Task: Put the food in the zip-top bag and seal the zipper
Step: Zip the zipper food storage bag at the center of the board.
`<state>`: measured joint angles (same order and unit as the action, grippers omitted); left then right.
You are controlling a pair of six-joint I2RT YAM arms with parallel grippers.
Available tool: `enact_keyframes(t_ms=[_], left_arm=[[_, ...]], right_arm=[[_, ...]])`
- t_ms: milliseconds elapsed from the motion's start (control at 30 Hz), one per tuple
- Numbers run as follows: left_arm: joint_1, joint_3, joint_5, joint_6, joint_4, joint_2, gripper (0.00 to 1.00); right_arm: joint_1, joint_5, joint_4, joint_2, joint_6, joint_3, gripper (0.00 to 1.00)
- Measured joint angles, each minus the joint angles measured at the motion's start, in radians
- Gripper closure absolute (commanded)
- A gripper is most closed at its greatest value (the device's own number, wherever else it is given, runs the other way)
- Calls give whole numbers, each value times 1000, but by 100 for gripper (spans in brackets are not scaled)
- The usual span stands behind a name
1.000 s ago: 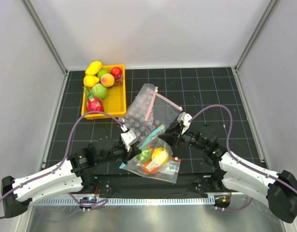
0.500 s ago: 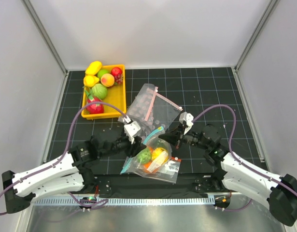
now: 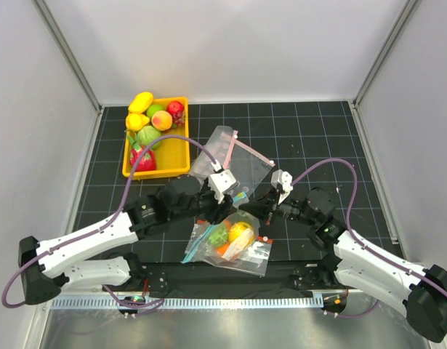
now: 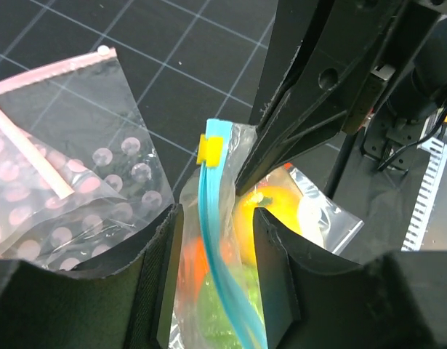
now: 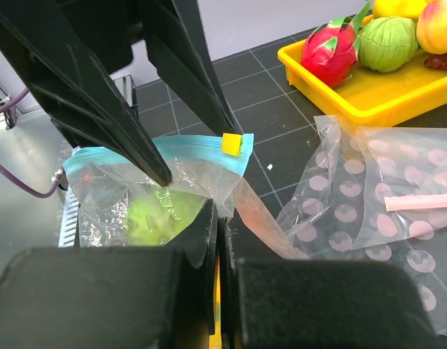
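Zip-top bag (image 3: 241, 251) lay mid-bench near the near edge, food inside; zipper (image 4: 208, 185) ran lengthwise between the left tool's (image 4: 216, 218) parted jaws, not clamped; its long axis pointed at the right tool (image 5: 217, 214), pinched shut on the bag's corner beside the yellow slider (image 4: 211, 149); left arm nearer.
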<state>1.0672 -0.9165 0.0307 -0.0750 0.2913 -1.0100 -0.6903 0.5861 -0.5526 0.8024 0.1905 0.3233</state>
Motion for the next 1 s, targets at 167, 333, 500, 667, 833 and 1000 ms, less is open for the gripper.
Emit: enact_keyframes(t_ms=[167,333,500,667,833,1000], left_arm=[[-3,-39,15,11,5,-84,92],[-11,-54,23,27,5,-116,100],[-16,-43,50,42,-3,-95,100],[-16,-26,97,63,-4,-47,100],[-16,-26,144,84,-2,-37,100],[-16,-26,177,88,-2,-40,100]], right_arm=[[0,2,0,0,0,0,99],[0,2,6,0,3,0,68],[0,2,0,-25,3,0,59],[0,10,-22,-35,3,0,64],[0,29,-22,-35,6,0,64],[0,54,-23,-36,13,0,66]])
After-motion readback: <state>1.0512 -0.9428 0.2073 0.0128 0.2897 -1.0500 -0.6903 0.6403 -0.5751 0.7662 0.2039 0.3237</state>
